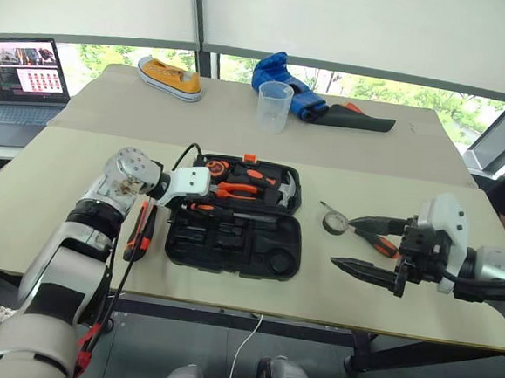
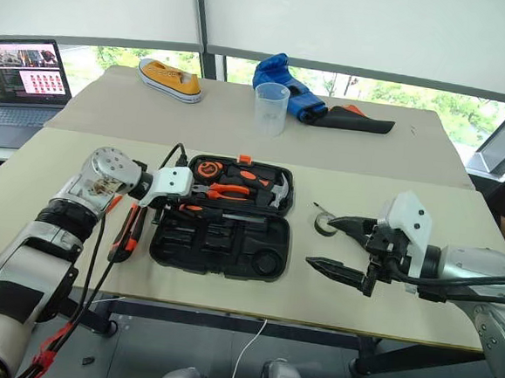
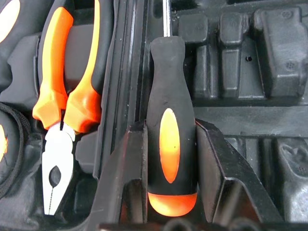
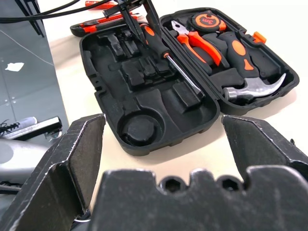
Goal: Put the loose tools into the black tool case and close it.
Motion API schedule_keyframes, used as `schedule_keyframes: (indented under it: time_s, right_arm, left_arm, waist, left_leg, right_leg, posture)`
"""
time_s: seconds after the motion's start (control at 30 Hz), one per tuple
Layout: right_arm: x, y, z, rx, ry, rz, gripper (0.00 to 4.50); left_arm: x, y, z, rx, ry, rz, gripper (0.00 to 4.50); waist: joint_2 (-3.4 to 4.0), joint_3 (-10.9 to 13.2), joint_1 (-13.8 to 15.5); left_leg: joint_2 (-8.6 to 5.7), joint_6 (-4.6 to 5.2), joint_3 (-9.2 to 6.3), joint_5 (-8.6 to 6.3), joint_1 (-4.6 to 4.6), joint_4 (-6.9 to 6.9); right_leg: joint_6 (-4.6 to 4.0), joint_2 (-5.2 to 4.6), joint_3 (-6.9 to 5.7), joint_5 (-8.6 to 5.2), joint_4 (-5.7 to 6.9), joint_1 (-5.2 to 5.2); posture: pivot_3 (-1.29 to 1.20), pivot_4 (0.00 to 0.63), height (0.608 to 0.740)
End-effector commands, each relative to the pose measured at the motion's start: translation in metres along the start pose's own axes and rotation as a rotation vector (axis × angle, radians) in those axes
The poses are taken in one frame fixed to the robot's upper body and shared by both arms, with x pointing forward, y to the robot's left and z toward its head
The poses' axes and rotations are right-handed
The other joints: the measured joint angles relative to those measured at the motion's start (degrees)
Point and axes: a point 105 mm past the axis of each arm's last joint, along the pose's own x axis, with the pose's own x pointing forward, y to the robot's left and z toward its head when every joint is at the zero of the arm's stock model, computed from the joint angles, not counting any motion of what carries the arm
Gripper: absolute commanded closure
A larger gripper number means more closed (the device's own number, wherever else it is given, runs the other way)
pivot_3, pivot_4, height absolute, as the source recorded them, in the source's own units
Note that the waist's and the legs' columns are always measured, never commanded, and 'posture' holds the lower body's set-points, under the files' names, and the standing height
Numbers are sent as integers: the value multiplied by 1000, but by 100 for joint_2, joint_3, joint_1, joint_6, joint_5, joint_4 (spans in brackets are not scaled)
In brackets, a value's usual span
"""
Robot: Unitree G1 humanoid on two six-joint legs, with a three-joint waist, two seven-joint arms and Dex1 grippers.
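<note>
Right claw (image 1: 343, 242) nearest, lower right of the head view: two black fingers spread wide, nothing between them, hovering above the beige table (image 1: 60, 183). Serrated, worn inner faces on the fingers in its wrist view. Partly hidden behind the upper finger, an orange-and-black tool (image 1: 381, 244), kind not clear. Just left of that finger, a small round tape roll (image 1: 335, 222), dark ring, flat on the table.

Left of centre, black tool case (image 1: 229, 266), lying open and flat: matt moulded plastic, rounded corners, small orange latch on the far edge. Near half mostly bare recesses, one of them circular. Far half holding orange-handled pliers (image 3: 67, 86) with bright steel jaws, and a steel-headed hammer (image 1: 283, 190).

Left claw (image 3: 168, 130) down over the left end of the case, closed on the held screwdriver (image 3: 171, 96): bulbous black handle with an orange oval inlay and orange butt, slim steel shaft running on along the hinge line. Black fingers flush against both sides of the handle.

On the table just left of the case, well apart from both claws, a utility knife (image 1: 140, 233), orange and black.

Farther back, top of frame: clear plastic cup (image 1: 274, 106), yellow shoe (image 1: 169, 76), blue glove (image 1: 283, 78); laptop (image 1: 21, 74) at upper left.
</note>
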Motion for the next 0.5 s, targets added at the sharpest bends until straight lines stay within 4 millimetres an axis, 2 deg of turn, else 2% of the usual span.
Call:
schedule_keyframes:
  time_s: [0.03, 0.2, 0.33, 0.4, 0.43, 0.5]
  right_arm:
    - [-3, 1, 10, -56, -33, -10, 0]
    - [-2, 2, 10, -55, -35, -7, 0]
    - [-2, 2, 8, -53, -30, -3, 0]
    - [0, 0, 5, -49, -23, -2, 0]
    - [0, 0, 5, -47, -21, -2, 0]
    - [4, -4, 2, -46, -14, -5, 0]
  left_arm:
    - [-17, 18, 26, 10, -70, 43, 2443]
    - [-19, 18, 29, 27, -64, 47, 2443]
    - [-17, 18, 37, 2, -111, 46, 3468]
    - [-14, 14, 38, 5, -114, 17, 4265]
    - [-13, 12, 38, 6, -114, 9, 4452]
    - [-10, 9, 38, 5, -111, -11, 4452]
  waist:
    - [0, 0, 4]
    - [0, 0, 1]
    - [0, 0, 5]
    - [0, 0, 9]
    - [0, 0, 8]
    - [0, 0, 4]
  left_leg:
    - [0, 0, -1, 0, -1, 2]
    - [0, 2, -2, -1, -1, 2]
    - [0, 2, -2, -1, -1, 2]
    - [-1, 2, -2, -1, -1, 2]
    - [-1, 2, -2, -1, -1, 2]
    - [-1, 2, -2, -1, -1, 2]
  right_leg:
    - [1, 0, 0, 1, 0, 0]
    - [2, 2, 2, 1, -2, 0]
    - [2, 2, 0, 1, -2, 0]
    - [2, 1, 1, 1, -2, 0]
    - [2, 1, 1, 1, -2, 0]
    - [2, 1, 1, 1, -2, 0]
  posture:
    - [0, 150, 724]
    - [0, 150, 724]
    - [0, 150, 724]
    - [0, 150, 724]
    - [0, 150, 724]
    - [0, 150, 724]
